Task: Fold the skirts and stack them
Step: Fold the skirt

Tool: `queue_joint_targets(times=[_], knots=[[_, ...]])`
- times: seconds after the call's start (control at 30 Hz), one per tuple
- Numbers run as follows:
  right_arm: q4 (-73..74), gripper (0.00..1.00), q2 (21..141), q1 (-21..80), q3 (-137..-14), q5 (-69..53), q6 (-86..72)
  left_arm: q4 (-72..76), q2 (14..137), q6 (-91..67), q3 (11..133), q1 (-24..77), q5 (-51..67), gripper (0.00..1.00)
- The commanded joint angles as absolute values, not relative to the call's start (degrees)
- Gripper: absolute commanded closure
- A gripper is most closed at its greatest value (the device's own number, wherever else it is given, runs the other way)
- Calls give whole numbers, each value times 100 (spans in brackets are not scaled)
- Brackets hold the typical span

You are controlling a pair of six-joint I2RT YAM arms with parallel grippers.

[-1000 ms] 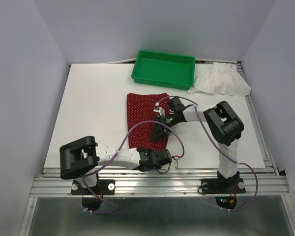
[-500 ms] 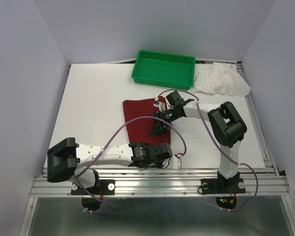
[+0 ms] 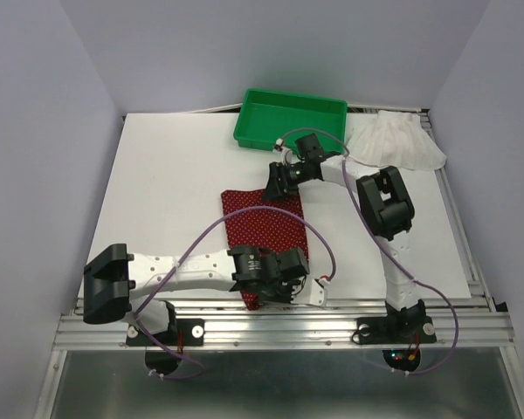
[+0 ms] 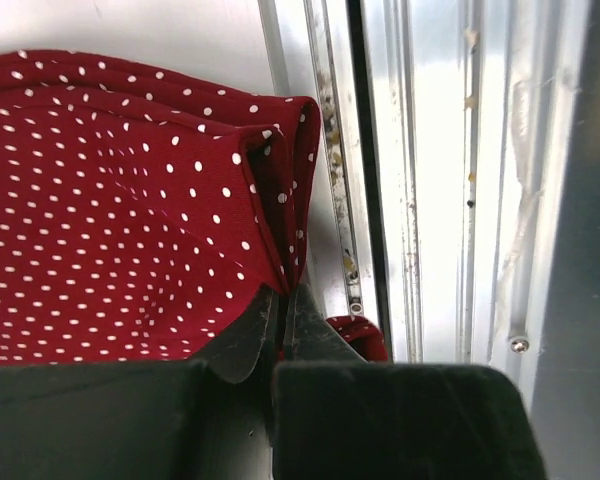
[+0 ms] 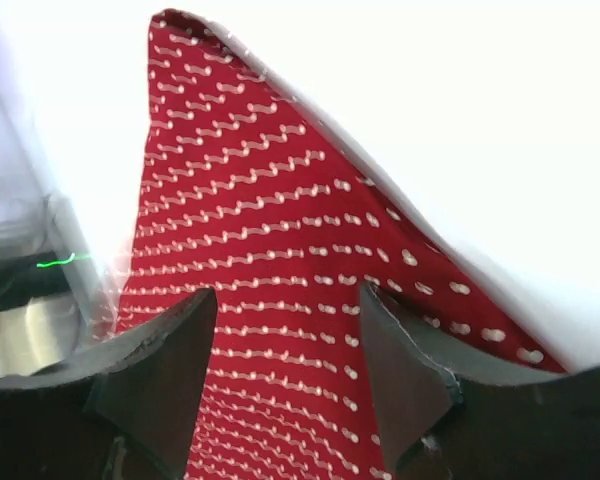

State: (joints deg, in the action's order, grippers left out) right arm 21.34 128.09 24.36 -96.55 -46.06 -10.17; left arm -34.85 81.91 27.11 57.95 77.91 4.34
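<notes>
Left claw (image 3: 290, 278) is clamping onto the near hem of the dark red skirt (image 3: 264, 229), down at 6 o'clock on the counter (image 3: 166, 192), right beside the aluminium rail (image 3: 349, 325). Its wrist view is showing a doubled fold of dotted cloth running in between the tips. The red skirt is lying mostly flat as a narrow strip, running from the near edge toward 12, with the far edge sitting a bit skewed. Right claw (image 3: 276, 182) is hanging over the skirt's far end at 12 o'clock of the cloth, jaws standing wide and gripping nothing. Its wrist view is smeared, so I cannot tell whether the tips are touching the fabric. Green tray (image 3: 244, 133) is sitting just beyond it at 12 o'clock of the counter. White skirt (image 3: 393, 144) is lying spread and unfolded at 2 o'clock in the far right corner, well apart from the red one. My read: we're working the fold on the red skirt, the white one isn't started, so the task is early. Next move probably calls for the right claw dropping and closing on the far hem, or pinning it, while the left one is carrying the near hem toward 12 to halve the strip, keeping both layers in the pinch.
</notes>
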Motion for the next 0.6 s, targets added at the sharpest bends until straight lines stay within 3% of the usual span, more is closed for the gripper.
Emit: queue_joint_targets(times=[0.0, 0.23, 0.57], knots=[[2250, 36, 13314, 2698, -9817, -4386, -844, -3866, 7998, 3066, 6397, 7761, 852, 100], [2329, 49, 13421, 2821, -9239, -4596, -528, -4227, 8094, 3891, 6995, 7191, 765, 100], [2373, 55, 13096, 2874, -8649, -4825, -273, -3904, 8745, 5360, 7612, 5582, 396, 100]])
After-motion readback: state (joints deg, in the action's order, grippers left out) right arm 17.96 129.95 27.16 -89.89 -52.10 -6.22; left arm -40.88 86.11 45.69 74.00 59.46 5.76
